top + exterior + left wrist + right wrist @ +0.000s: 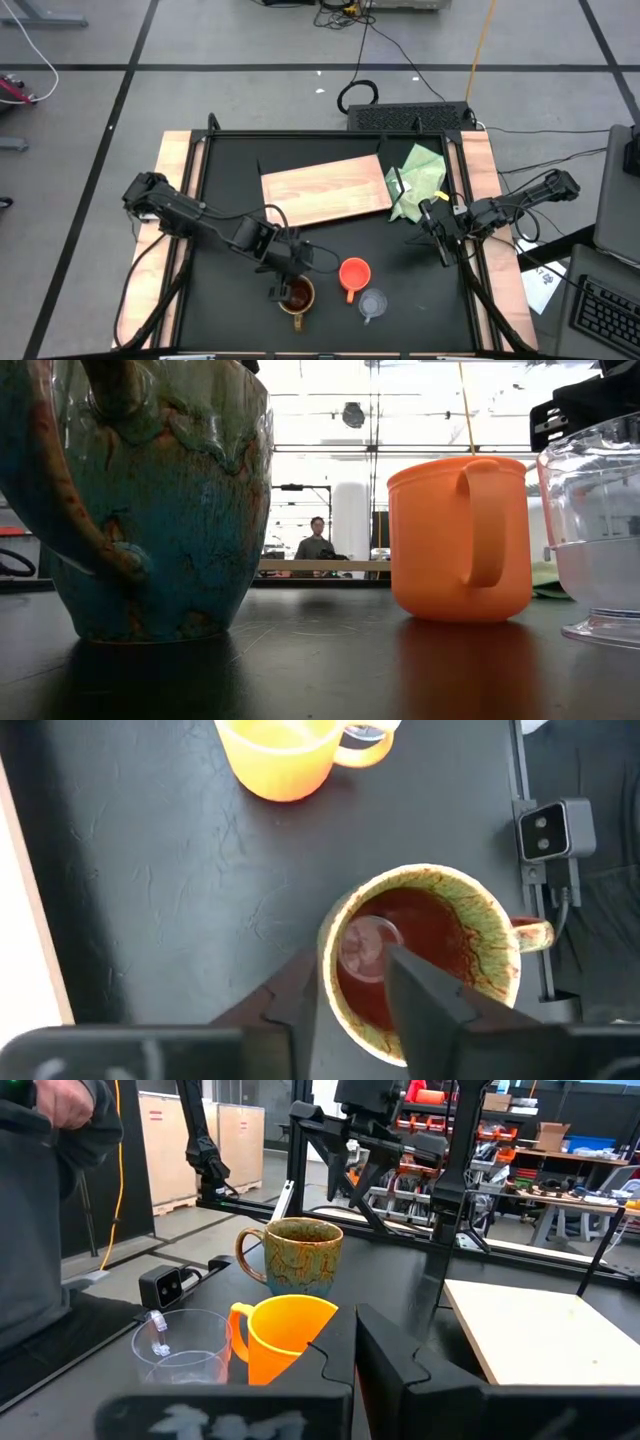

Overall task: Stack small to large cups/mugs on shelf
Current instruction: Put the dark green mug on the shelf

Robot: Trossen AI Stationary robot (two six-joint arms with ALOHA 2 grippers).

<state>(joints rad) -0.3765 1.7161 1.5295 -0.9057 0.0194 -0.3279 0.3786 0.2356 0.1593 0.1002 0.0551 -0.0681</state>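
Left gripper [287,277] is sitting right over the large mug [297,296]. In the left wrist view its fingers [430,1005] are spread and straddling the rim: one reaching down inside the mug, the other outside the wall. Can't tell if they're actually touching the wall.

Large mug [425,955] is standing upright on the black desk [230,320], mouth up, handle pointing toward the desk's front edge, away from the shelf [325,190]. Glaze is looking mottled: gold-green with brown veins on the rim and outside in the right wrist view [300,1255], dark red-brown inside, teal with rusty drips in the low view [140,500].

Orange cup [354,273] is standing upright just beside the mug, on the side toward the right arm, handle also pointing to the front edge. Plain, matte, slightly tapered [460,540].

Clear cup [373,304] is sitting just beyond the orange one, nearer the front edge than it, upright, transparent with a thick base [600,530]. All three cups are standing apart, none nested.

Shelf is lying flat behind the cups, well clear of them, long axis running across the desk and slightly skewed. Light wood, bare top. A green cloth [420,180] is lying against its end on the right arm's side.

Right gripper [443,228] is hovering near the cloth, off the mug's far side, fingers [400,1370] closed together, holding nothing.
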